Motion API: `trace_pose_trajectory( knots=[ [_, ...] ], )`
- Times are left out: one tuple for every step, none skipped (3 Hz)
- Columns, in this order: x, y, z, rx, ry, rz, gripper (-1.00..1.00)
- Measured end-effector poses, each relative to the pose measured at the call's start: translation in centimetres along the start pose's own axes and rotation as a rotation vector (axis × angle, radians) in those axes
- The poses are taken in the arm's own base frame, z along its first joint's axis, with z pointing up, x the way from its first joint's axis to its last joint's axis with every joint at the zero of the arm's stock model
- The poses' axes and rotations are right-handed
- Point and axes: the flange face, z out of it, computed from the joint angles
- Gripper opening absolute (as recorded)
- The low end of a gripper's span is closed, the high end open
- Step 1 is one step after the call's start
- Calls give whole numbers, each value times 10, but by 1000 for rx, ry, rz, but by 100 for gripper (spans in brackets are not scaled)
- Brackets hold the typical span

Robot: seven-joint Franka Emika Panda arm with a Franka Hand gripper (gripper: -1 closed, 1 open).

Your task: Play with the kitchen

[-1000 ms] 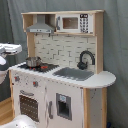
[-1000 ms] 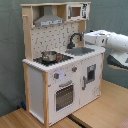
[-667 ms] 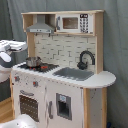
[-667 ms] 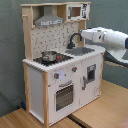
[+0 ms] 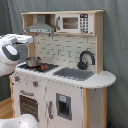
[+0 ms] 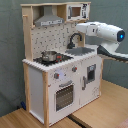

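Kitchen (image 5: 62, 75): a toy play kitchen in white panels and light wood is standing on a wooden floor (image 6: 100, 112) in front of a grey curtain (image 5: 117, 45); in both exterior views it is filling most of the picture.
Hood (image 5: 41, 26): a grey hood is hanging under the top shelf, above the stove.
Microwave (image 5: 74, 23): a small white one is sitting in the upper shelf beside the hood.
Back wall: a pale tile pattern is running behind the counter.
Stove (image 6: 51, 59): a dark cooktop is carrying a small metal pot (image 6: 49, 55); a red patch is showing just beside the pot in the first exterior view.
Sink (image 5: 74, 73): a grey basin is lying in the white counter, with a black curved faucet (image 5: 85, 59) rising at its back edge.
Front: an oven door (image 6: 65, 95) with a window is sitting below the stove, knobs (image 6: 56, 76) are lining up above it, and a second door (image 5: 63, 106) is sitting under the sink.
Arm (image 6: 102, 32): the white arm is reaching in over the sink side in the second exterior view, near the faucet.
Gripper: I cannot tell whether its fingers are released or clenched.
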Motion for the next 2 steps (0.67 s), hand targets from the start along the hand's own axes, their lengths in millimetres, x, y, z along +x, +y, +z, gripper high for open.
trace_pose_trajectory(
  knots=[
    [-9, 5, 23, 10, -7, -12, 100],
    [-21, 4, 51, 34, -9, -22, 100]
  ],
)
